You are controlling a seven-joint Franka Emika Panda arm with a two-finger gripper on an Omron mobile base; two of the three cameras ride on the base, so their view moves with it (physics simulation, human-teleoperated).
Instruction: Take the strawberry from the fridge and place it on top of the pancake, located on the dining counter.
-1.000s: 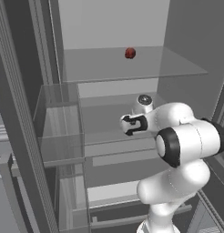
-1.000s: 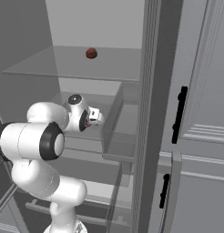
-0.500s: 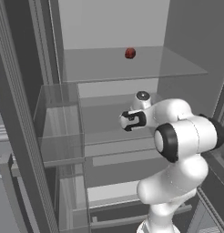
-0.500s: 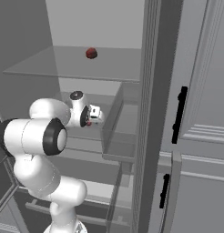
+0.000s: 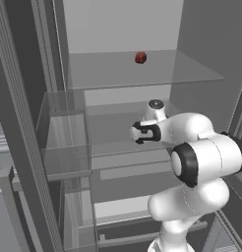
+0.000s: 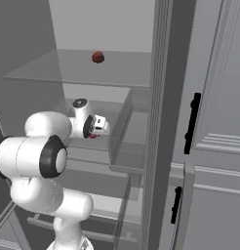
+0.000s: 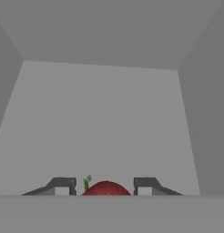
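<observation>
The fridge (image 5: 118,29) stands open, with glass shelves inside. My gripper (image 5: 136,134) reaches in over the middle shelf, below the upper glass shelf (image 5: 142,71). In the hand view a red strawberry (image 7: 105,189) with a green stalk sits between the two fingertips (image 7: 63,184), which press close on either side; the gripper (image 7: 104,186) is shut on it. A speck of the strawberry's red (image 6: 93,135) shows under the gripper (image 6: 100,128) in the right base view. The pancake and the dining counter are out of view.
A second dark red round thing (image 5: 140,57) lies on the upper glass shelf. A clear bin (image 5: 64,142) hangs at the left side of the fridge. Light grey cabinets with black handles (image 6: 192,122) stand to the right of it.
The arm's elbow has swung lower and outward. The hand itself has hardly moved and still holds the strawberry.
</observation>
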